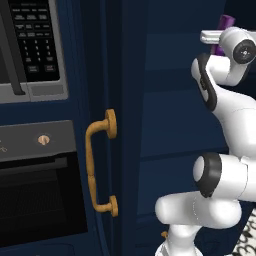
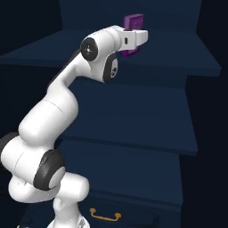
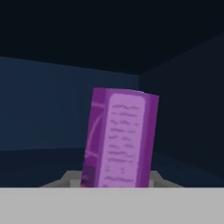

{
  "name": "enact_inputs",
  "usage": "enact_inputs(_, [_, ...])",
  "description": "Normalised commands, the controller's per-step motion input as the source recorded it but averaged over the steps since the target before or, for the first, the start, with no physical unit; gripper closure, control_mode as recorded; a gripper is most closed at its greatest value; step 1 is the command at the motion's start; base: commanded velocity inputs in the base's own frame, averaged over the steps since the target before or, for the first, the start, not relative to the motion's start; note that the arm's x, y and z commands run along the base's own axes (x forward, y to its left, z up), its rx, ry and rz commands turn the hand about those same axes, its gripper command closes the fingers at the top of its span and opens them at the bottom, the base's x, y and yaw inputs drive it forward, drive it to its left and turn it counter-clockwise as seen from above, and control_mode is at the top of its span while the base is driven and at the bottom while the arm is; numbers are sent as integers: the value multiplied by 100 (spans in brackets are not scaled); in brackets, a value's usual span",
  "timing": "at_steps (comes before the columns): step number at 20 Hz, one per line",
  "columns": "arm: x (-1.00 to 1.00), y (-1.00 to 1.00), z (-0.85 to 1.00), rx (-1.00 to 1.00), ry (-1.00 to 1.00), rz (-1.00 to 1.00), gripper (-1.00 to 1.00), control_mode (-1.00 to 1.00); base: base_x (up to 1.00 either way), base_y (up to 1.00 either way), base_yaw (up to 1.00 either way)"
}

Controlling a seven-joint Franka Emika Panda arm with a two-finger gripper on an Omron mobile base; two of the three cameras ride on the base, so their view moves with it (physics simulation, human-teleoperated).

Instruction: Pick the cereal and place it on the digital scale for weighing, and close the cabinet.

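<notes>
In the left base view the white arm rises at the right, and its gripper (image 1: 218,39) reaches into the open navy cabinet (image 1: 165,120) at the upper right, where a strip of the purple cereal box (image 1: 226,24) shows above the hand. To the left of the cabinet stand a microwave (image 1: 31,47) and, under it, a black oven (image 1: 37,185); a brass handle (image 1: 100,162) runs upright on the cabinet door edge between them. In the right base view the arm climbs from the lower left and stretches to the top shelf (image 2: 178,62) of the cabinet (image 2: 133,120), with the gripper (image 2: 132,41) at the cereal box (image 2: 132,26), which stands upright near the front of that shelf, about midway along its width; the box's upper part rises above the hand. A brass drawer handle (image 2: 105,216) shows at the bottom. In the hand view the cereal box (image 3: 120,138) stands slightly tilted, its narrow lettered side facing the camera, on the dark shelf, well in front of the back right corner of the cabinet. The gripper is clamped on the box's lower part, its grey fingertips (image 3: 65,178) pressed against either side.
</notes>
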Motion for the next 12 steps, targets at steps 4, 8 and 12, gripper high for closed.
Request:
enact_inputs(4, [-12, 13, -1, 0, 0, 0, 100, -100, 0, 0, 0])
enact_inputs(8, [-47, 44, -1, 9, 0, 1, 100, -100, 0, 0, 0])
enact_inputs(12, [-90, 87, -2, 11, 0, 3, 100, -100, 0, 0, 0])
